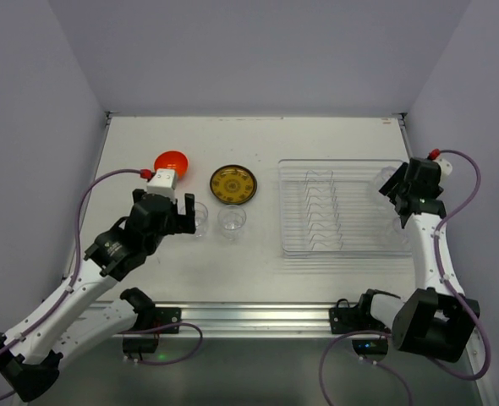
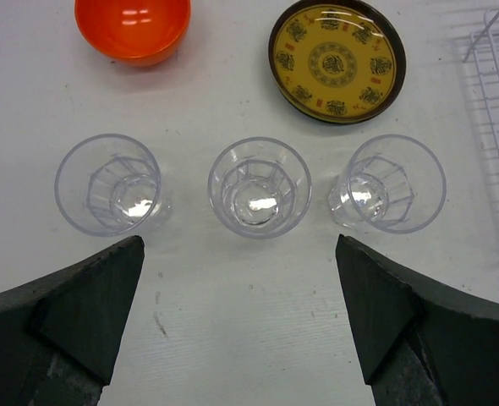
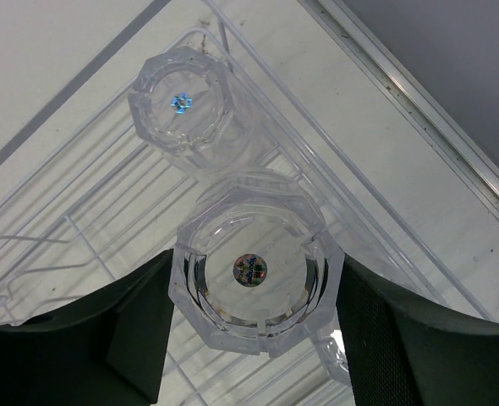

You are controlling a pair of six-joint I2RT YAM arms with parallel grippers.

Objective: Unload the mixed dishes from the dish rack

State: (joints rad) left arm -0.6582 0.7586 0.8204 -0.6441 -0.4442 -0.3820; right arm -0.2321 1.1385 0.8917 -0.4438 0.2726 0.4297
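Clear cup [image 3: 251, 272] sits pinched between the right claw [image 3: 254, 298] fingers.

The table [image 1: 258, 279] bears a bowl [image 1: 172, 161], a plate [image 1: 233, 184], three cups [image 2: 259, 188] and, seemingly, a clear rack [image 1: 290, 207].

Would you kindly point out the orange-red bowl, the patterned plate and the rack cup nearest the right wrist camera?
orange-red bowl [image 2: 132, 25], left wrist view, its inside.
patterned plate [image 2: 337, 61], left wrist view, its centre medallion.
clear cup [image 3: 249, 271], right wrist view, its central sticker.
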